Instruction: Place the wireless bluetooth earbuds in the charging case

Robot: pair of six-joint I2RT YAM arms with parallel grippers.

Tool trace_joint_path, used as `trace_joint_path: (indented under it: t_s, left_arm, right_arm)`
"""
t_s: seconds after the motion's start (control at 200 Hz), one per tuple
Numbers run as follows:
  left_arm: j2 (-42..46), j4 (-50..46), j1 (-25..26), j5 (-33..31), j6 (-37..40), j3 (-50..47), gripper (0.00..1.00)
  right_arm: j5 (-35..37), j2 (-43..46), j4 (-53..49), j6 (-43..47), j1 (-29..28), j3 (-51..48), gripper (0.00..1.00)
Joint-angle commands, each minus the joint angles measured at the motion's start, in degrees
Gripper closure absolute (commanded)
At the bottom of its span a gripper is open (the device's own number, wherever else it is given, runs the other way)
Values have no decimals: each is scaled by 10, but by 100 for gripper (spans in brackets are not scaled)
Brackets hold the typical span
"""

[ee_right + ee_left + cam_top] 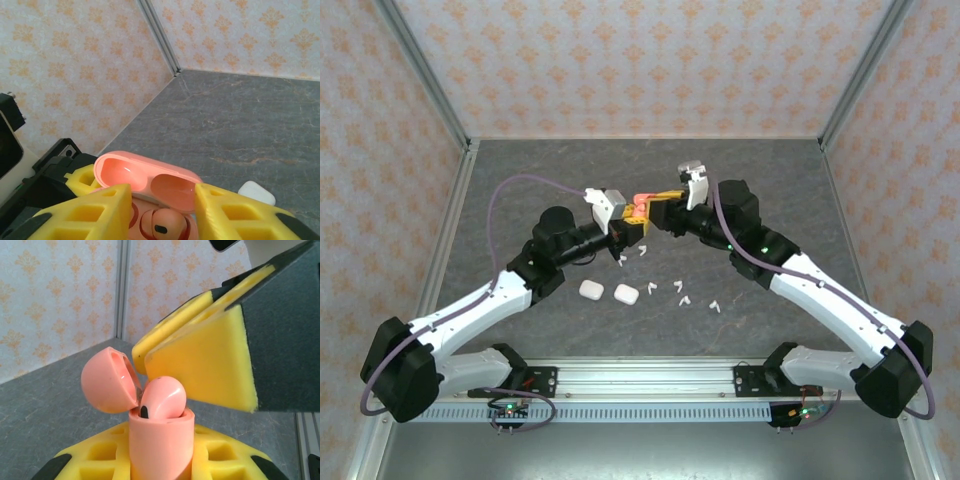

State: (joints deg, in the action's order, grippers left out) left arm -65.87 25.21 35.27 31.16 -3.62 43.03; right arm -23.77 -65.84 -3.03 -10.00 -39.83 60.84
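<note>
Lying toward the near edge of the grey stone-patterned table (770, 190), two white rounded plastic charging cases (591, 290) sit side by side, apparently closed. Six tiny white stemmed plastic earbuds (684, 301) are scattered loose around them, trailing toward the right edge.

Each bud looks feather-light, hard and glossy. I judge it would squirt out of a firm pinch, so the soft pads should take it gently across the bulb.

Farther in, above the table's middle, the left gripper (160, 465) is clamped on a coral-pink rounded plastic charging case (160, 440), upright with its lid (107, 380) hinged back. One coral-pink earbud (162, 399) stands in it, not fully seated. The right gripper (161, 202) hovers over it with its yellow pads apart. Whether a second bud is inside, I cannot tell.
</note>
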Motion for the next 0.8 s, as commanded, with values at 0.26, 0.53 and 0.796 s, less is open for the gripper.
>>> trace_joint_path:
  t_s: [0.26, 0.53, 0.796]
  left_arm:
    - [26, 30, 5, -1, -4, -5, 100]
    - [29, 40, 5, -8, -6, -10, 100]
    - [16, 125, 2, -5, -44, -20, 100]
  right_arm:
    - [-92, 0, -19, -41, 57, 92, 44]
    - [-129, 5, -11, -87, 110, 71, 33]
    - [-238, 6, 115, -190, 165, 14, 11]
